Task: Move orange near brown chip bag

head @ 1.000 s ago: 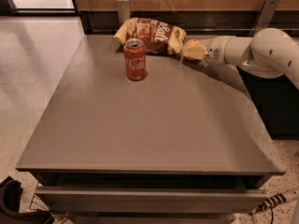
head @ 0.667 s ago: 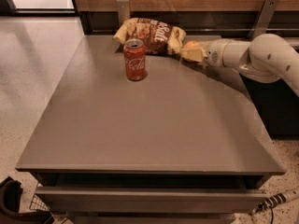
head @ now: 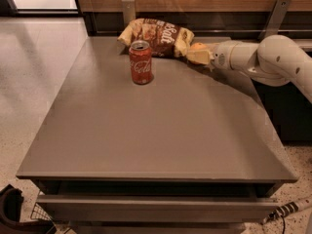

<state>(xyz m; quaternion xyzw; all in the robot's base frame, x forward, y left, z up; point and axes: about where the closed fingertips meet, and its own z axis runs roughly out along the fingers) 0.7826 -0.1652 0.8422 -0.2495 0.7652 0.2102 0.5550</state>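
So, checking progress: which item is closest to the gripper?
The orange, right at the gripper beside the brown chip bag; the red soda can stands well apart.

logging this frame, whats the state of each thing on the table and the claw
orange: beside the bag's right end, at the claw's tip
bag: lying crumpled at the table's far edge
can: upright, in front of the bag
claw: at the orange, low over the table

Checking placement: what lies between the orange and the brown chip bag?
Nothing shows in the camera view: the orange, at the gripper, sits close beside the brown chip bag's end.
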